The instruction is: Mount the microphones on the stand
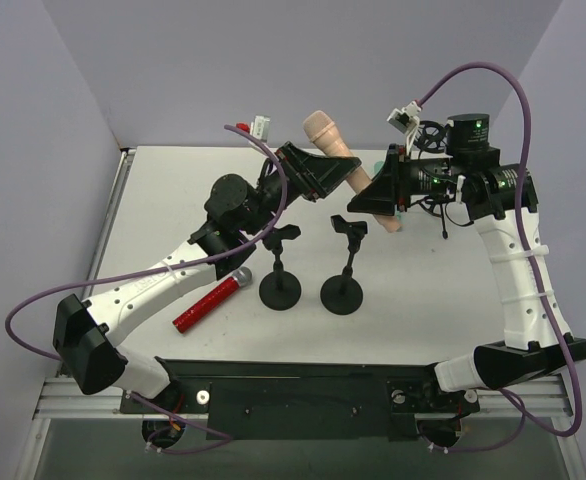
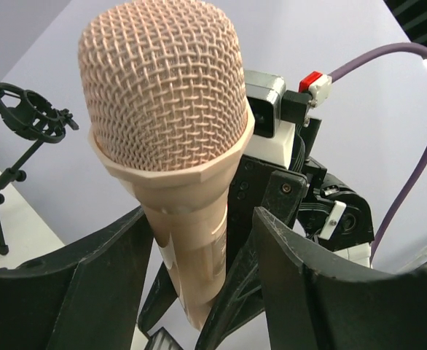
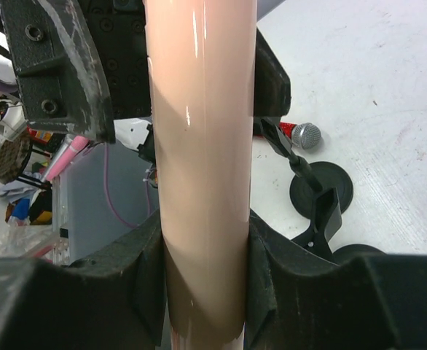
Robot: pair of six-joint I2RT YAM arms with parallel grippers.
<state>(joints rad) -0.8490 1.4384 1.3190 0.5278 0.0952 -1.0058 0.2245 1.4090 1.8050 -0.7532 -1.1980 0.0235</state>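
The pale peach-pink microphone [image 1: 345, 165] hangs tilted in the air at the back centre, head up and to the left. My right gripper [image 1: 378, 195] is shut on its lower handle [image 3: 202, 182]. My left gripper [image 1: 316, 172] is open around its neck just below the mesh head [image 2: 162, 87], with a gap at one finger [image 2: 286, 270]. The glittery red microphone [image 1: 213, 298] lies on the table at the left; its silver head also shows in the right wrist view [image 3: 306, 135]. Only a sliver of teal [image 1: 371, 165] shows behind my right gripper.
Two black round-based stands with clips [image 1: 280, 285] [image 1: 344, 290] stand at mid-table, below the held microphone. A third stand with a ring mount [image 1: 431, 135] [image 2: 24, 113] is at the back right by my right arm. Purple cables loop over both arms.
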